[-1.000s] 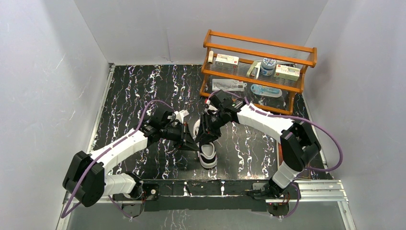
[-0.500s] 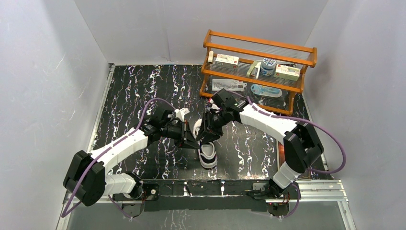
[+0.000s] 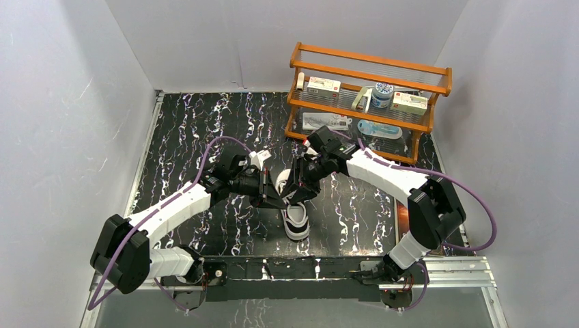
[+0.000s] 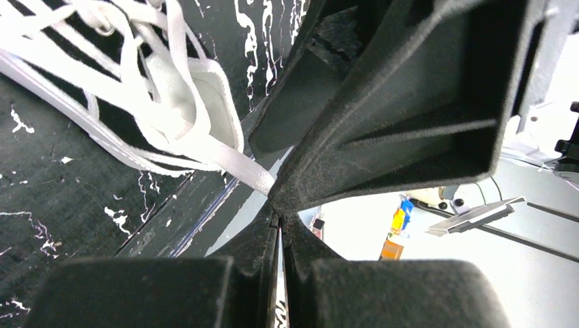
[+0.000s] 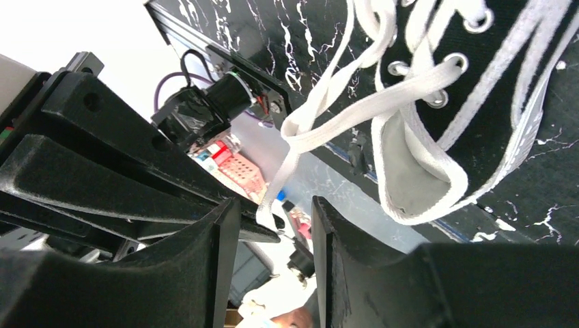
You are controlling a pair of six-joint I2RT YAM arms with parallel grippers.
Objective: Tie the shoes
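Over the last second the jaws of the right gripper (image 5: 276,205) have been widened, and a lace strand (image 5: 311,130) is now left loose between them, so a release is judged under way. The left gripper (image 4: 276,205) is kept clamped on a lace end (image 4: 256,179). The black sneaker (image 3: 295,220), white-soled and unknotted, is set on the table (image 3: 191,137), toe toward 12 o'clock.

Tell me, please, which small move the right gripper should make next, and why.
Probably close the right gripper on the hanging lace: that lace appears to drop between its open jaws, while the left gripper holds the other lace pinched.
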